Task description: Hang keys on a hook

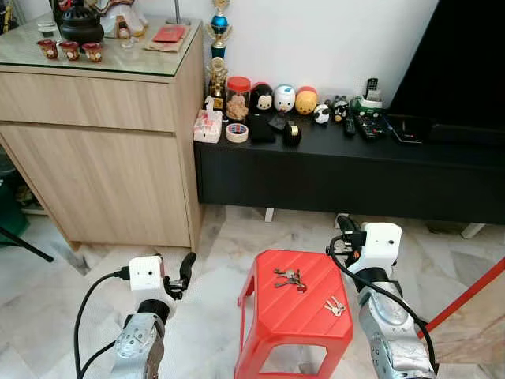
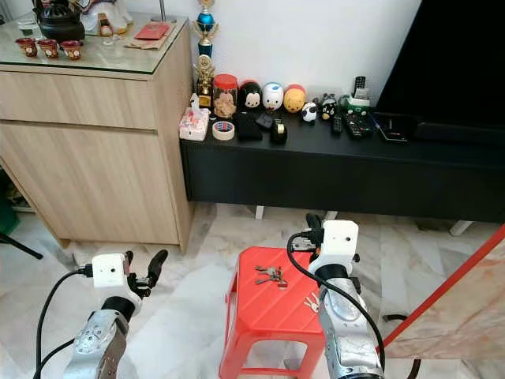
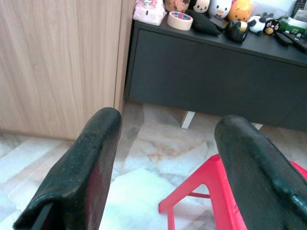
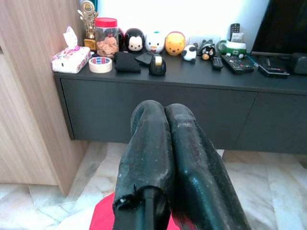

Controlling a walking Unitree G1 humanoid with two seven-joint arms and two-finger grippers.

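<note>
Keys point(image 1: 289, 278) on red stool point(image 1: 272, 328), right fingers point(image 4: 163, 143) pressed together (empty)

A home living room — low TV console point(image 1: 331, 170), wooden cabinet point(image 1: 102, 150), marble floor point(image 1: 55, 276).

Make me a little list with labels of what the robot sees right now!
Seat: red plastic stool on marble floor
Bigger bunch: dark metal key bunch near the stool's back
Smaller set: small silver keys by the stool's right edge
Left tool: open, holding nothing, left of stool
Right tool: shut, holding nothing, behind stool's right side
Behind: long black TV cabinet
</note>
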